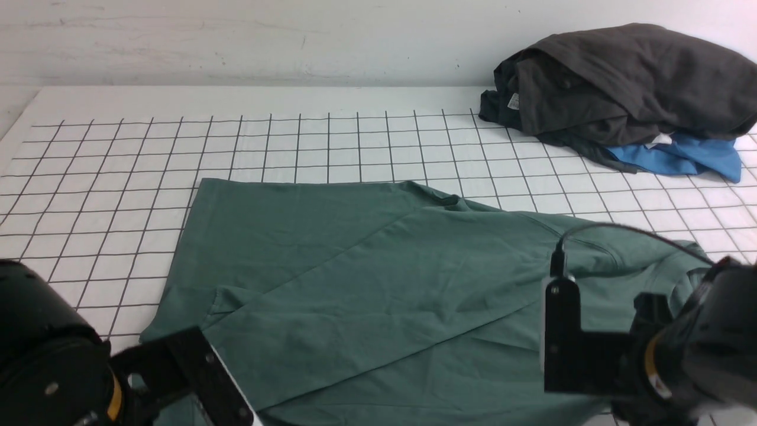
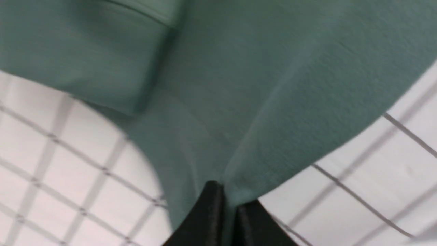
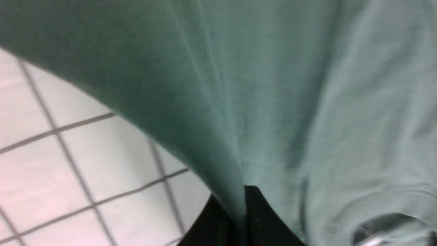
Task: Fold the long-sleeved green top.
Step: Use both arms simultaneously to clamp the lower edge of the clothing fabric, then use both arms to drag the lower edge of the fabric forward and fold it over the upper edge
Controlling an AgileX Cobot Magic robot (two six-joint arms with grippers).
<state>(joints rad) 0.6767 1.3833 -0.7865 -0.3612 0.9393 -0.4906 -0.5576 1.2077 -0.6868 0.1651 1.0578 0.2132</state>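
White tabletop ruled with a black grid [image 1: 118, 154] fills the scene. Each wrist view shows black jaws drawn together on a pinch of cloth: the left gripper [image 2: 229, 200] and the right gripper [image 3: 243, 201] both clamp the dull green cotton long-sleeved top [image 1: 366, 284], whose fabric fans out from the tips. It lies spread and partly folded across the near middle, between the arms. Far right, well apart, a crumpled dark grey garment [image 1: 627, 83] sits on a bright blue cloth [image 1: 686, 157].

The right gripper [image 3: 243, 202] pinches the green long-sleeved top [image 3: 259, 85] (above a gridded table [image 3: 68, 153]).
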